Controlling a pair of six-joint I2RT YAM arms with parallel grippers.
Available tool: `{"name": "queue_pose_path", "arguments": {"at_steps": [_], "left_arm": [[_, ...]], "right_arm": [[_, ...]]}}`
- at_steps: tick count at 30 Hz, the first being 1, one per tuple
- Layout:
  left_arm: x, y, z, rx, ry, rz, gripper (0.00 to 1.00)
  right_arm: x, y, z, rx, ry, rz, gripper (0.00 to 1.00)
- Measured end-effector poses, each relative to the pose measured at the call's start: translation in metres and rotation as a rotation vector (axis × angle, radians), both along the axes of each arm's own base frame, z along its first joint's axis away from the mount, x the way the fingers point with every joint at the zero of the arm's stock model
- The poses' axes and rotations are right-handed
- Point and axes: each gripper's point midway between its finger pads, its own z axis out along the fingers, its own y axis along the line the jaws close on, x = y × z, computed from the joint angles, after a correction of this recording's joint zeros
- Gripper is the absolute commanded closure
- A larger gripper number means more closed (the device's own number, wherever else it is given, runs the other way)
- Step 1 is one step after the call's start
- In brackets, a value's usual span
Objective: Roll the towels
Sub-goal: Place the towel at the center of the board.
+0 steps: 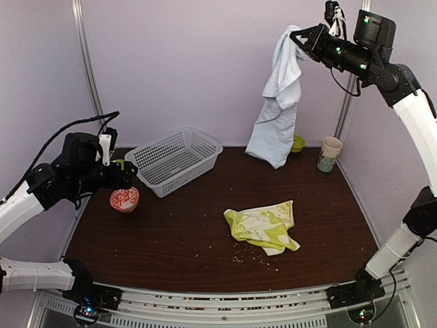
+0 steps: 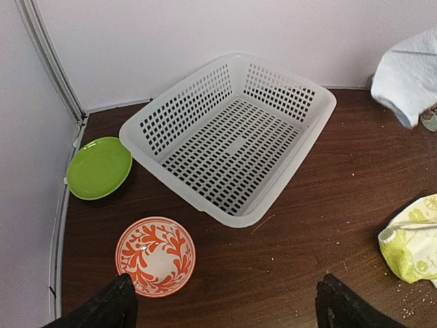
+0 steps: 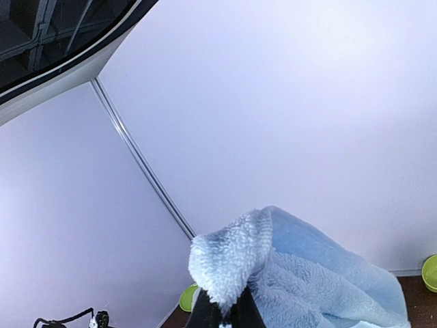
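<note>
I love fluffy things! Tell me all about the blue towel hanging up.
The pale blue towel looks soft and fluffy, like fleece. The right gripper pinches its top end high over the far right of the table, so it hangs long, bunched and creased. Its bottom reaches down near the tabletop, in front of a small green bowl, beside a cup; whether it touches is unclear.
</note>
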Motion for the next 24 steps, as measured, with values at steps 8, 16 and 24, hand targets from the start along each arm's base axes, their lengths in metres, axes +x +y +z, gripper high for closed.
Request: {"name": "queue_pose_path", "arguments": {"at_steps": [8,16,24], "left_arm": [[0.007,-0.012,-0.013,-0.009,0.037,-0.024,0.08],[0.007,-0.019,-0.027,-0.028,0.068,-0.042,0.09],[0.004,-0.018,-0.024,-0.039,0.06,-0.046,0.09]], "right_arm": [[0.078,0.035,-0.188,-0.186,0.307,-0.025,1.0],[0.13,0.038,-0.389,-0.404,0.674,-0.084,1.0],[0.151,0.051,-0.318,-0.298,0.542,-0.078,1.0]]}}
